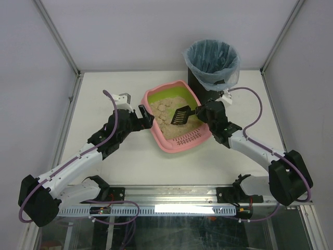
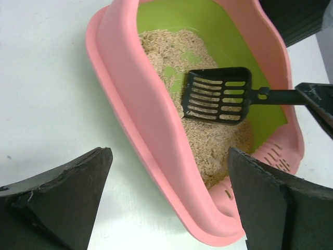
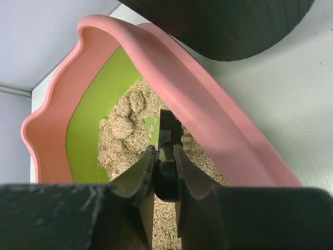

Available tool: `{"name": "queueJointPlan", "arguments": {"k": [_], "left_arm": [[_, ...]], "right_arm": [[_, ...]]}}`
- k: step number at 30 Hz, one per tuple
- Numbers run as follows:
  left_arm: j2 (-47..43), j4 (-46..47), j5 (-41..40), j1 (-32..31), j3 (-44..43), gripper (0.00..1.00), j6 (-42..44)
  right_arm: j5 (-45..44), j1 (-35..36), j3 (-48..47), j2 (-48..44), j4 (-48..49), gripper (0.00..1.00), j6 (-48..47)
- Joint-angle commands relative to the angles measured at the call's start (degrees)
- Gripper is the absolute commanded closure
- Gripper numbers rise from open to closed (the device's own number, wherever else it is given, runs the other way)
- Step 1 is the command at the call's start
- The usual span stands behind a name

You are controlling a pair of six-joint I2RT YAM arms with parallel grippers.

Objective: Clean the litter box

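The pink litter box (image 1: pixel 158 139) with green lining sits mid-table and holds beige litter with clumps (image 3: pixel 127 112). A black slotted scoop (image 1: pixel 180 115) hovers over the litter, its handle (image 3: pixel 166 179) clamped in my right gripper (image 1: pixel 202 111), which reaches in over the right wall (image 3: pixel 208 114). In the left wrist view the scoop (image 2: pixel 218 96) looks level, its blade just above the litter. My left gripper (image 1: pixel 145 115) stands wide open at the box's left wall (image 2: pixel 140 120), with both fingers on the outer side of the wall (image 2: pixel 169 156) and nothing gripped.
A black bin with a blue bag (image 1: pixel 212 62) stands just behind the box's far right corner, and its dark side (image 3: pixel 218 26) shows in the right wrist view. White tabletop (image 2: pixel 47 94) surrounds the box. The enclosure frame runs along the table edges.
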State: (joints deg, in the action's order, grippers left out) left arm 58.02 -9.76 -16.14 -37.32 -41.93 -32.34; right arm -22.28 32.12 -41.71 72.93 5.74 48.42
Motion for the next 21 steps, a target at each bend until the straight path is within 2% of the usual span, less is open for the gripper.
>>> {"name": "queueJointPlan", "arguments": {"k": [1,5,10,16,21], "left_arm": [[-1.5,-1.1,-3.4,1.4,-2.4,0.01,1.5],[-1.9,-1.3,-4.0,2.2,-3.0,0.01,2.6],[-2.8,-1.8,-5.1,2.8,-2.6,0.01,3.1],[-4.0,-2.4,-5.5,3.3,-1.9,0.01,2.7],[-4.7,-2.5,-5.5,3.5,-1.4,0.01,2.7]], "right_arm": [[-2.3,1.3,-5.3,0.9,3.8,0.99,-7.1],[-1.3,2.4,-12.1,3.9,0.6,1.0,-15.5],[1.1,2.7,-24.5,9.9,-8.5,1.0,-25.4],[4.3,2.6,-42.9,19.5,-26.3,1.0,-34.1],[7.8,2.7,-52.5,24.2,-36.4,1.0,-40.9]]}}
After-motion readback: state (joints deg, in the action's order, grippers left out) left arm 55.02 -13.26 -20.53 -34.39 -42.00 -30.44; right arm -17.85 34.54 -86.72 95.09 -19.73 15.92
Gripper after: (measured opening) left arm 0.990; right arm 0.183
